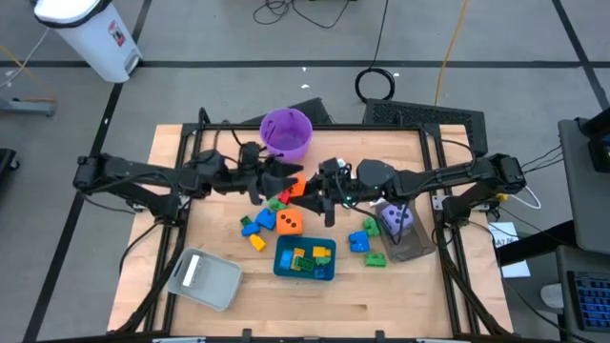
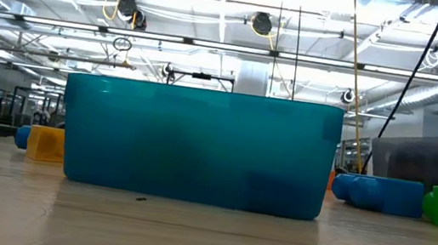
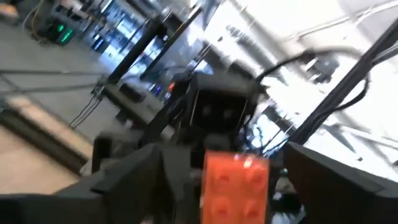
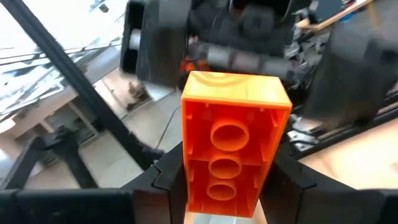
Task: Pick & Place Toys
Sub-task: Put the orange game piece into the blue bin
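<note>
Two claws meet on one orange brick, mid-air at frame centre in the high view.

The right claw (image 4: 227, 186) is clamped on the orange brick (image 4: 231, 140), hollow underside facing its camera. The left claw (image 3: 233, 186) faces it with the same brick between its fingers; they are opening, not pressing it. We judge this a handover, so we would confirm one firm grip as the other lets go. Below centre on the bench (image 1: 381, 305) sits the teal tray (image 1: 286, 268) holding bricks; loose bricks and the orange die (image 1: 289, 223) lie near.
</note>
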Robot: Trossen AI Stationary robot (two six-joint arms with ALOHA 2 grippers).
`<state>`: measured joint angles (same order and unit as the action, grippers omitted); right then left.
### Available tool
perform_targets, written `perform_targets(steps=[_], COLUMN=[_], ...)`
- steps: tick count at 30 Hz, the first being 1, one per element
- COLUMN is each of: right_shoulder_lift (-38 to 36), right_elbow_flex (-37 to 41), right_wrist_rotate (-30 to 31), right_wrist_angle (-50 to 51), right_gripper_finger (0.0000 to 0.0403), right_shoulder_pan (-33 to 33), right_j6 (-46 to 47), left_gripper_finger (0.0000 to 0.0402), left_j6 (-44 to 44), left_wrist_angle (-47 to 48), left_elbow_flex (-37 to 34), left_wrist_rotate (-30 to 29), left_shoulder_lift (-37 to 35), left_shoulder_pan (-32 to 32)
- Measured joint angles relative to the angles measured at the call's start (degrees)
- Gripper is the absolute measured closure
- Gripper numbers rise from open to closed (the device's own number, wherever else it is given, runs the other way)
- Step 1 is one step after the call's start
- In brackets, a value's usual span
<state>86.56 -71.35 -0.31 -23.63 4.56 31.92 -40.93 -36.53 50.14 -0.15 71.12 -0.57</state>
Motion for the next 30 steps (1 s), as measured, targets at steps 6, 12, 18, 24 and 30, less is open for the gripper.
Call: perform_targets(steps=[6, 12, 18, 24, 30], right_shoulder_lift=[-1.0, -1.2, 0.1, 5.3, 12.7], right_elbow_flex=[-0.1, 0.0, 0.0, -0.1, 0.0], right_wrist_rotate=[-2.8, -2.5, 3.9, 4.8, 4.5], right_wrist_angle=[3.3, 13.9, 30.0, 35.2, 35.7], right_gripper_finger=[0.0265, 0.0265, 0.0265, 0.0265, 0.0265], right_shoulder_pan=[2.1, 7.5, 12.4, 14.4, 14.7], right_j6=[0.3, 0.4, 0.9, 4.1, 6.5], left_gripper_finger=[0.0005, 0.0023, 0.0044, 0.0044, 0.0037], left_j6=[0.8, 4.8, 6.3, 6.3, 5.7], left_wrist_angle=[-8.7, -10.1, -10.1, -10.1, -9.1], left_elbow_flex=[0.0, 0.0, 0.0, 0.0, 0.0], left_wrist_rotate=[0.9, 1.2, 1.7, 1.8, 4.3], left_shoulder_lift=[-3.2, -8.7, -13.1, -15.4, -15.3], left_shoulder_pan=[0.7, 0.6, 0.0, -1.5, -4.0])
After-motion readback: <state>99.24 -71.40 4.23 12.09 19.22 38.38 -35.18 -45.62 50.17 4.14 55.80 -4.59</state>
